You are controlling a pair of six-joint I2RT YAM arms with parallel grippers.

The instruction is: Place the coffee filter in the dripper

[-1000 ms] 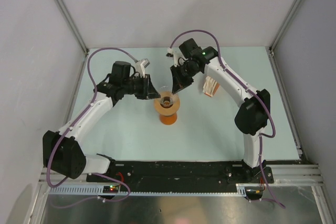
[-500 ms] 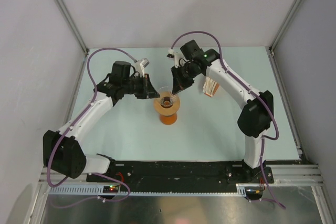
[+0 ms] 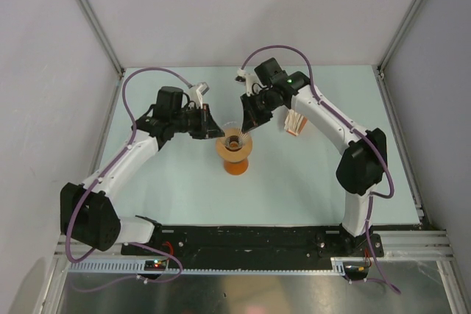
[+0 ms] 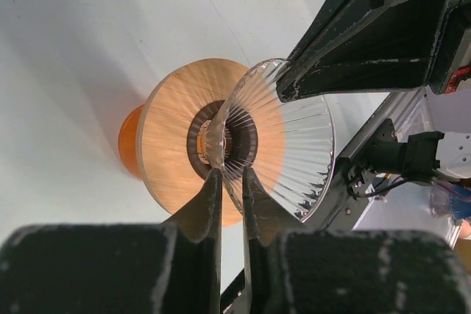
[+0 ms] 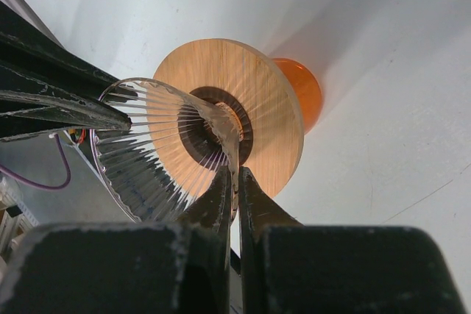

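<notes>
The dripper (image 3: pixel 234 140) is a tan wooden ring with a dark centre hole and a clear ribbed cone (image 4: pixel 294 145), standing on an orange vessel (image 3: pixel 235 165) at mid table. It also shows in the left wrist view (image 4: pixel 173 126) and the right wrist view (image 5: pixel 272 101). The coffee filter shows only edge-on, as a thin pale paper strip (image 4: pixel 215 134) (image 5: pixel 223 124) inside the cone. My left gripper (image 3: pixel 218 133) (image 4: pixel 230 176) pinches it from the left. My right gripper (image 3: pixel 245 127) (image 5: pixel 235 174) pinches it from the right. The cone's wall lies right at both pairs of tips.
A tan-and-white ribbed stack of filters (image 3: pixel 295 120) lies on the pale table behind the right forearm. Metal frame posts and grey walls enclose the table on three sides. The arms' bases stand on the black rail (image 3: pixel 250 239) at the near edge.
The right arm's elbow and shoulder have shifted slightly to the right. Both grippers stay at the dripper's cone, and the left one has now closed.
</notes>
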